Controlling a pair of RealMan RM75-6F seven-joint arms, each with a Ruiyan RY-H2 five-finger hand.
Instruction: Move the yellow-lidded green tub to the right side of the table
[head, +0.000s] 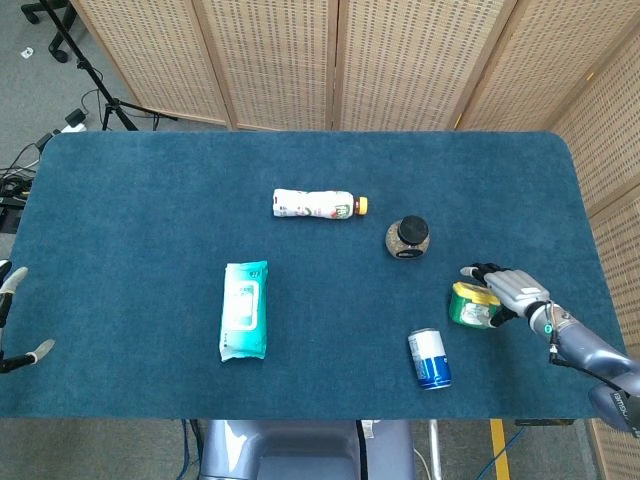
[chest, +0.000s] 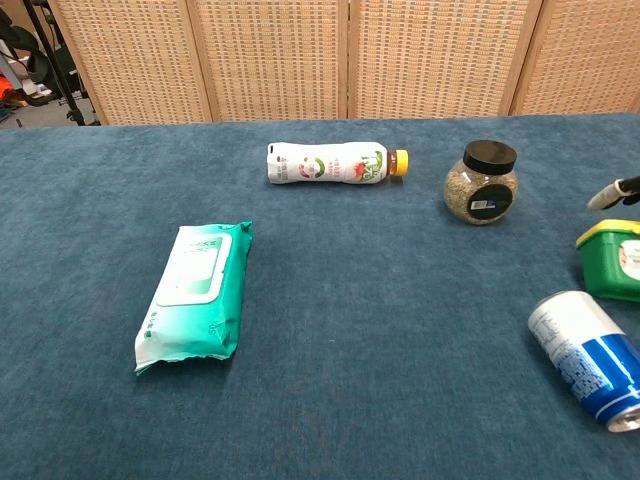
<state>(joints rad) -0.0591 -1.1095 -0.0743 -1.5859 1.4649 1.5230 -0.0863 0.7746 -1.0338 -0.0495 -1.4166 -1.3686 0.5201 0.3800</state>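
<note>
Fingers (head: 483, 272) of the right hand (head: 512, 290) curled round the yellow-lidded green tub (head: 471, 304), gripping it from its right flank. It sat tilted on the worktop (head: 150, 220), right of centre, near the blue can (head: 430, 358), presumably mid-transfer toward the right edge.

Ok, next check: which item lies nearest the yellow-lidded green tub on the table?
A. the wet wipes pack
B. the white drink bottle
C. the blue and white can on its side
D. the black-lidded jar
C: in the head view the blue and white can lies just beside the green tub, closer than the jar.
</note>
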